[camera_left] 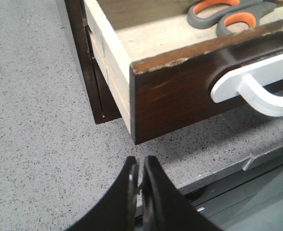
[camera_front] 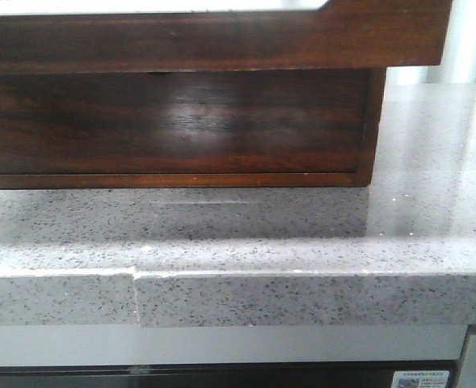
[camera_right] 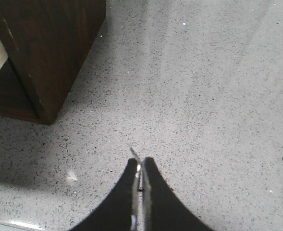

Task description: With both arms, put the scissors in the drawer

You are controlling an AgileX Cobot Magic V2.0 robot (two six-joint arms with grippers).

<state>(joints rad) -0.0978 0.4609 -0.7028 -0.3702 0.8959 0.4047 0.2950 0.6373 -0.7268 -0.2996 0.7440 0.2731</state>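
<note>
the left gripper (camera_left: 140, 174) hangs above the speckled grey worktop (camera_left: 35, 120), just in front of the drawer's near corner, its dark fingers (camera_left: 127, 192) pressed together with nothing between them. the drawer (camera_left: 175, 91) is pulled out past the dark cabinet (camera_left: 91, 82) but stays back from the worktop's front edge, and the scissors (camera_left: 225, 14), grey with orange-lined handles, already lie inside on its pale floor, near the front board. a white handle (camera_left: 256, 86) sits in the wide cut-out of the drawer front.

so what looks left is the closing, and that is where it could slip. the left fingers stand off the corner rather than square to the front board; a push from there would likely skew the drawer in its opening and jam it, or glance off the glossy wood. a sharp shove could also send the scissors sliding inside.

the right gripper (camera_right: 140, 168) is likewise closed and empty, over bare worktop beside the cabinet's right side, well clear of the drawer. if it sweeps inward it risks knocking the cabinet corner and shifting the whole cabinet on the smooth stone.
</note>
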